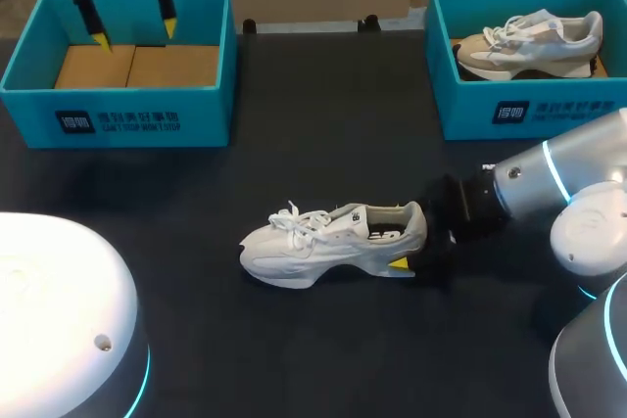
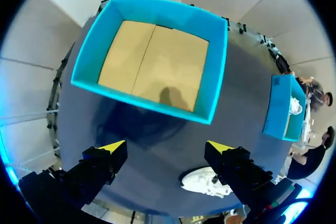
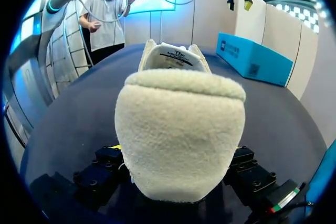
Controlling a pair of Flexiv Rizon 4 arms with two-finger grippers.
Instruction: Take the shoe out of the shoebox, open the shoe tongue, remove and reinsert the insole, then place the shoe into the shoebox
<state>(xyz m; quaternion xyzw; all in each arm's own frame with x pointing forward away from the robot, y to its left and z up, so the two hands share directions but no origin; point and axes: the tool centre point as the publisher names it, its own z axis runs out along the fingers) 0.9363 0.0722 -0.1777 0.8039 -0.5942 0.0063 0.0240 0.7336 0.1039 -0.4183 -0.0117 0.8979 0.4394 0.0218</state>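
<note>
1. On the dark table (image 1: pixel 323 115), the white shoe (image 1: pixel 333 242) lies at the middle, between the left shoebox (image 1: pixel 118 119) and the right shoebox (image 1: pixel 529 110).
2. The right gripper (image 1: pixel 416 254) clasps the shoe's heel from 2 sides.
3. The left gripper (image 1: pixel 135 34) hangs spread above the left shoebox.

Smooth white upper and cloth laces on shoe (image 1: pixel 333 242); rough, fleecy cream pile at its heel. Matt teal card walls and plain brown card floor in left shoebox (image 1: pixel 118 119). Dark, matt, smooth table (image 1: pixel 323 95). Satin silver housing and glossy white shell on right arm (image 1: pixel 554 178). Matt black plastic on left gripper (image 2: pixel 165 146), yellow tips.
</note>
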